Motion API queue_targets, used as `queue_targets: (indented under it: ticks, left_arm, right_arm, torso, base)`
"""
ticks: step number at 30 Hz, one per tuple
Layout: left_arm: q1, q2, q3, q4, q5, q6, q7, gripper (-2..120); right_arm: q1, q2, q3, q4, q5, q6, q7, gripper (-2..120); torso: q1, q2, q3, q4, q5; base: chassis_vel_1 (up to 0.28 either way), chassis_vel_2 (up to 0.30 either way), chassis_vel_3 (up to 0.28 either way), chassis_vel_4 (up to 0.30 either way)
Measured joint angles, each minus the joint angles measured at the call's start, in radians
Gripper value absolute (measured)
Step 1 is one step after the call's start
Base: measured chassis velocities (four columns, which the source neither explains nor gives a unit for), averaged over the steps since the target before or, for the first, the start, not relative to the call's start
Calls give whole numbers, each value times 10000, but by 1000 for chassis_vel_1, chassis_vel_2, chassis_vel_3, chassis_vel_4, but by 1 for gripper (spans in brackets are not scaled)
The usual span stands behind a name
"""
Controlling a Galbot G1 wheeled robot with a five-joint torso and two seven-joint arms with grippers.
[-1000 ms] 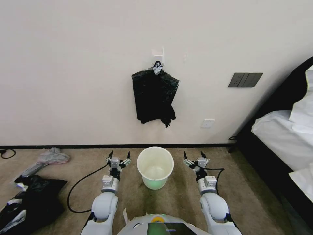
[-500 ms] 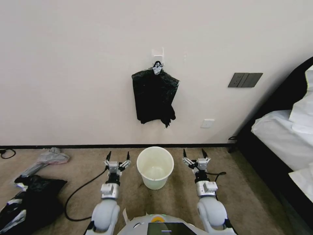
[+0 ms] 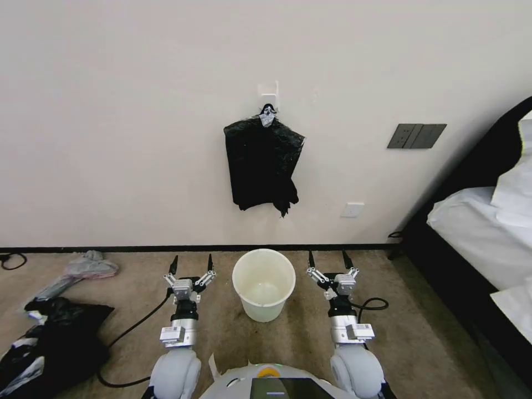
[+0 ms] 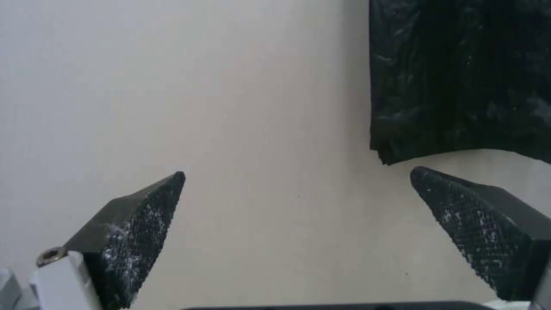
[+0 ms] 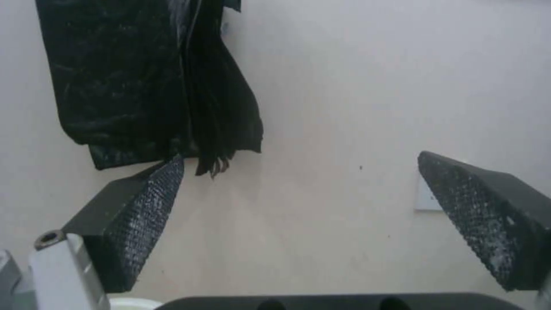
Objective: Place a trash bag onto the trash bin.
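A: What is seen, taking the largest things first?

B: A pale wall [image 3: 111,111] is faced across a stretch of carpet [image 3: 432,310]. A bundle of black bags [image 3: 261,169] is hung from a hook [image 3: 269,94] on that wall, its long axis running straight down. A heap of black plastic [image 3: 52,341] is left on the floor at the far left. The trash bin [image 3: 264,284] is stood upright on the carpet, directly below the hung bundle, and no liner is seen in it.

A: And the trash bag itself?

B: No single bag is yet separated out; it is presumably to be drawn from the bundle, so the task is judged barely begun.

A: How are the grippers placed?

B: The left gripper [image 3: 191,265] is held just left of the bin, the right gripper [image 3: 328,261] just right of it, both with fingers spread wide and nothing between them.

A: Which way must a reach be made?

B: Upward and forward. The bundle is hung well above both grippers, roughly midway between them. Its lower edge is framed a little more centrally from the right wrist, but neither arm is clearly favoured.
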Motion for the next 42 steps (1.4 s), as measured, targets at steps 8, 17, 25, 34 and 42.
queue_targets:
  ticks: [8,17,25,34,42]
  left_arm:
    - [15,29,109,45,28,65,107,100]
    - [189,46,-74,20,97,98,122,100]
    - [451,-64,-330,-89,120,83,121,100]
    - [633,-215,-528,-160,151,-53,97,100]
    - [677,-232,-638,-166,160,-146,88,100]
  right_arm:
    - [258,-523,-582,307,1007,-411,-446,100]
    - [2861,-1776,-1893,-70,3423,-1869,-1011,100]
    - [5795,-1942,-3050,-1175,5141,-3009,-900,100]
    - [8928,-1103,-3850,-2344,8300,-3921,235,100]
    - [10439,-396,-3474,-3019,11327,-4147,1330,100]
  torso:
    - [0,0,0,-2,-2]
    - [0,-1,1,1,-1]
    - [1,-1,2,2,-1]
    - [1,-2,2,2,-1]
    - [1,-2,3,-2,0]
  base:
    - [0,0,0,0]
    - [0,0,0,0]
    - [0,0,0,0]
    - [0,0,0,0]
    - [0,0,0,0]
